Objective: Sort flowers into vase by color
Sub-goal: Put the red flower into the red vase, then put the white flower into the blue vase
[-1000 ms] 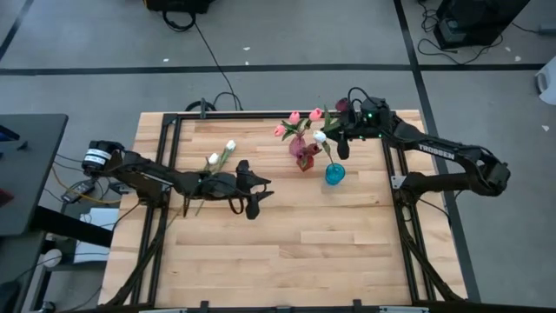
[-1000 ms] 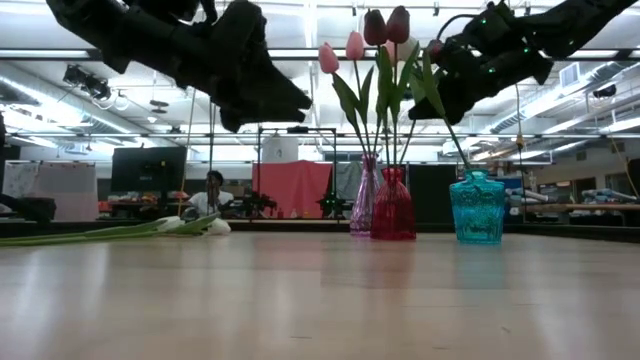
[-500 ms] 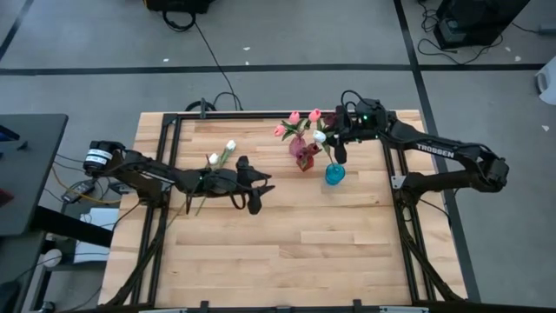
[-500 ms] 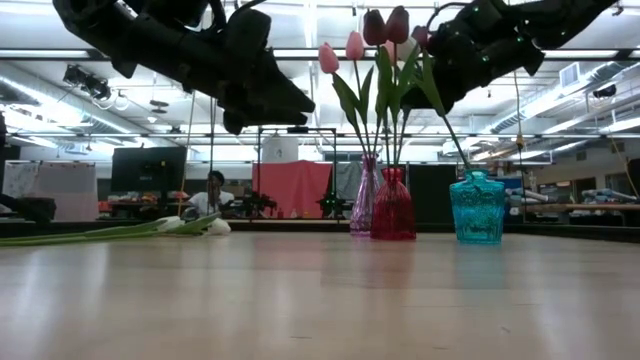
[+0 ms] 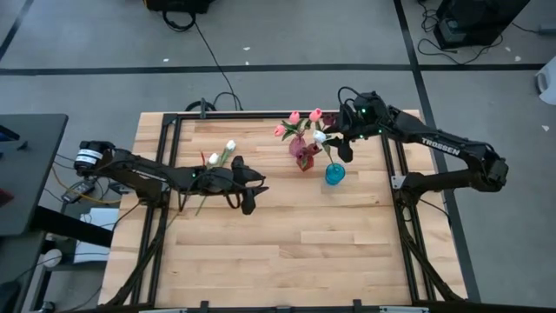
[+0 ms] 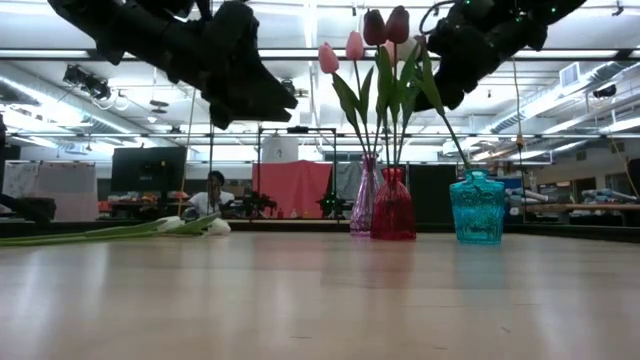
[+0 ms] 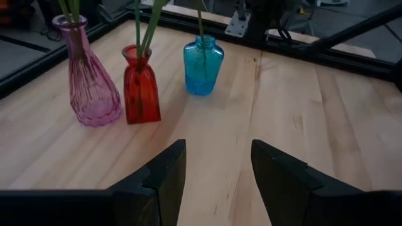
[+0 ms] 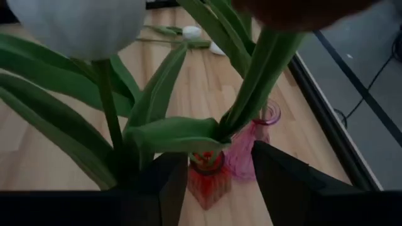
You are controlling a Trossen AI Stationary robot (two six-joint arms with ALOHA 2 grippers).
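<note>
Three vases stand at the table's far middle: a pink one (image 5: pixel 297 145) with pink tulips (image 6: pixel 340 50), a red one (image 7: pixel 140 85) with dark red tulips (image 6: pixel 385 25), and a blue one (image 5: pixel 334 174). A white tulip (image 8: pixel 81 22) has its stem in the blue vase. My right gripper (image 8: pixel 220 169) hangs part open beside these flowers, with the white tulip's stem beside its fingers. Two white tulips (image 5: pixel 221 155) lie flat on the wood at the far left. My left gripper (image 5: pixel 249 198) is part open above the table beside them, with nothing between its fingers.
Black frame rails (image 5: pixel 174 130) run along the table's left, right and far sides. The near half of the wooden top (image 5: pixel 295 252) is bare. In the low view a person (image 6: pixel 213 190) sits far off in the room behind.
My right gripper has risen a little beside the tulip stems by the vases. My left gripper has drifted slightly toward the table's left edge. The flowers and vases stand as before.
</note>
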